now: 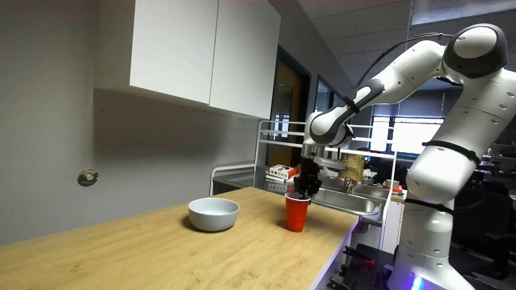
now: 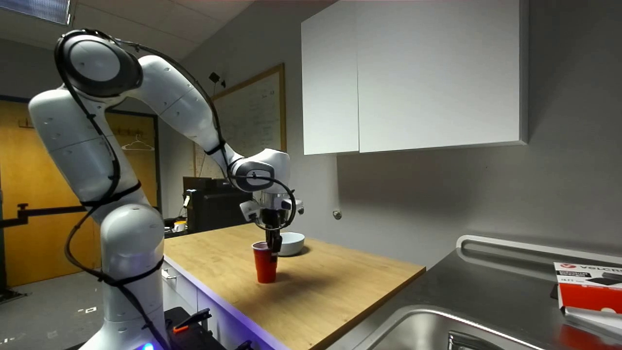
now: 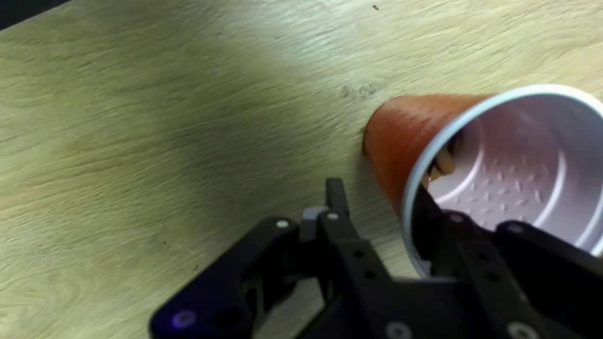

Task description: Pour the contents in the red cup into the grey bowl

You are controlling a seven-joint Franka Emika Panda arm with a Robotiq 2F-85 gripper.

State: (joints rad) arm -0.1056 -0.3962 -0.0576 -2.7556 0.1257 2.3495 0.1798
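The big white arm (image 1: 463, 133) goes up from its base, bends up high like an elbow, then slopes down over the wooden table (image 1: 161, 249). Its wrist (image 1: 322, 129) points down, and the black claw (image 3: 379, 200) hangs at the rim of the red cup (image 1: 296, 215). The red cup stands upright on the table. The claw's two fingers are apart, with a gap wider than the cup's thin wall. In the wrist view, one finger (image 3: 336, 197) is outside the cup, clear of it, and one dips inside, so the claw has hold of nothing. I can't tell if the inside finger touches the cup.

The grey bowl (image 1: 213, 217) sits on the table near the cup, not touching it. In an exterior view, the claw covers one edge of the bowl (image 2: 292, 245). I can't see the bowl's bottom. Deep in the cup are some brown bits (image 3: 444, 162), partly hidden by the rim, and I can't tell what they are. The edge of the wrist view cuts off a bit of the cup.
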